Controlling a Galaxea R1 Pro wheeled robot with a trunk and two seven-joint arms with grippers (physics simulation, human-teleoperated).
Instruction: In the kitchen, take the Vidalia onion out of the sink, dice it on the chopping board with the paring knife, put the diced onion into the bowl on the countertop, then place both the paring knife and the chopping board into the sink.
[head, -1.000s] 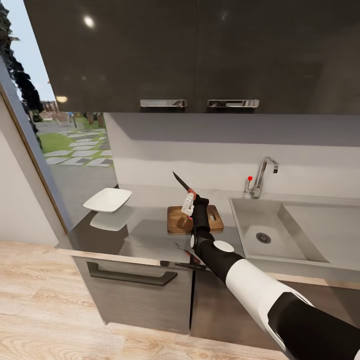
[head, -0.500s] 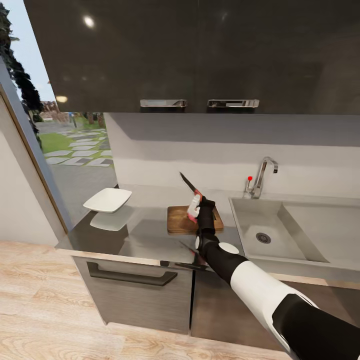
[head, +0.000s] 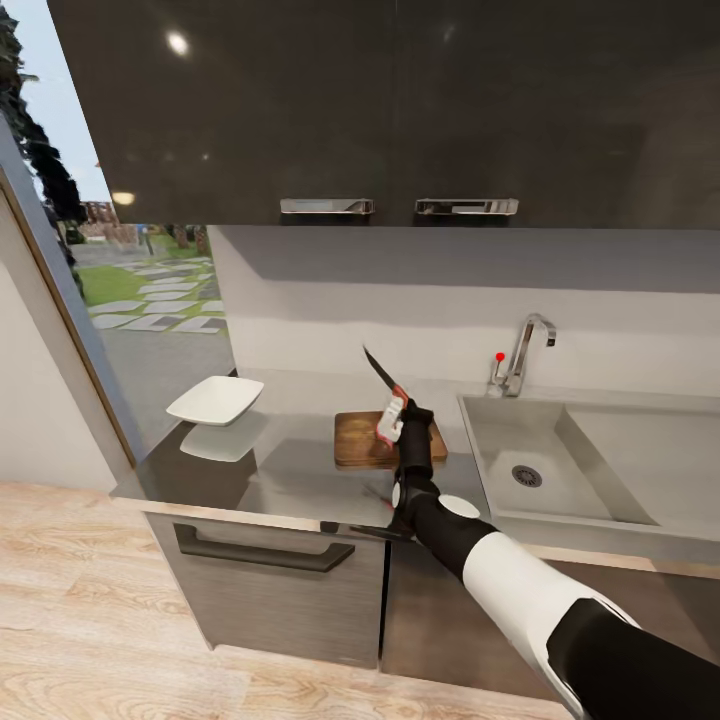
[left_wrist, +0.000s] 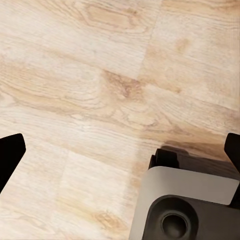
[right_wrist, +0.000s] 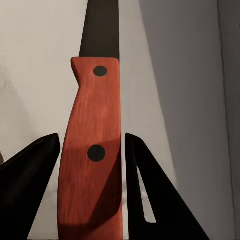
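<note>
one dark-brown rectangular wooden chopping board (head: 362, 442) lies flat on the glossy dark-grey desk (head: 290, 470), partly hidden behind the right arm. one small paring knife with a red handle and slim dark blade (head: 381, 374) is held up in the air above the board, blade slanting upward and toward the window side, clear of the board. the right tool (head: 390, 422) is pinching the knife's handle; in the right wrist view the two dark fingers (right_wrist: 30, 170) sit pressed on either side of the red wooden handle (right_wrist: 92, 150), which carries two dark rivets, and the dark blade runs on away from the camera against the pale wall. one shallow white squarish bowl (head: 214, 399) stands on the desk near the window end, well apart from the board, its grey reflection just under it. one grey steel sink (head: 520, 460) with one dark round drain (head: 526, 476) sits to the right of the board, a flat drainboard beside it; one curved chrome tap (head: 527, 350) with a red-tipped lever stands behind the basin. two chrome handles (head: 327, 206) show on the dark upper cabinets. the left wrist view looks down on pale wood floor (left_wrist: 100, 90) and part of the robot's grey-white base (left_wrist: 185, 205), detail the head view lacks; the left tool (left_wrist: 120, 152) shows as two dark fingertips at the frame's opposite edges, spread wide, nothing between them. whether any onion lies in the basin or on the board i cannot tell.
</note>
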